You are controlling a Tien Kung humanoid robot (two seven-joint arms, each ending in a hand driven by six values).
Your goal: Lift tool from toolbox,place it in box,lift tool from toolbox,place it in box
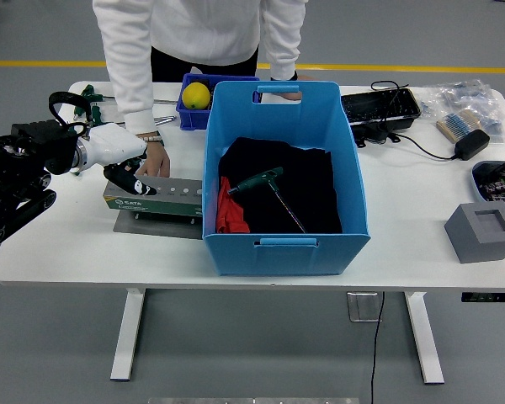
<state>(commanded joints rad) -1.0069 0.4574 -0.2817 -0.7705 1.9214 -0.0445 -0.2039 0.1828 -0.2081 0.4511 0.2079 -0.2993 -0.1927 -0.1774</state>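
- The left hand (122, 164) comes in from the frame's left, its dark fingers (139, 187) hanging at the left end of the toolbox (156, 198); whether they grip anything cannot be told.
- The toolbox lies on a grey plate (156, 223) on the white desk (84, 252), just left of the blue box (284, 181).
- Inside the box, a green-handled tool (269, 189) rests on black cloth (307, 189), beside red cloth (227, 215).
- A person at the frame's top rests one hand (157, 158) at the toolbox's far edge, the other (288, 94) on the box rim.
- A yellow ball (195, 94) sits in a small blue bin (192, 116).
- A grey block (484, 231) stands at right.
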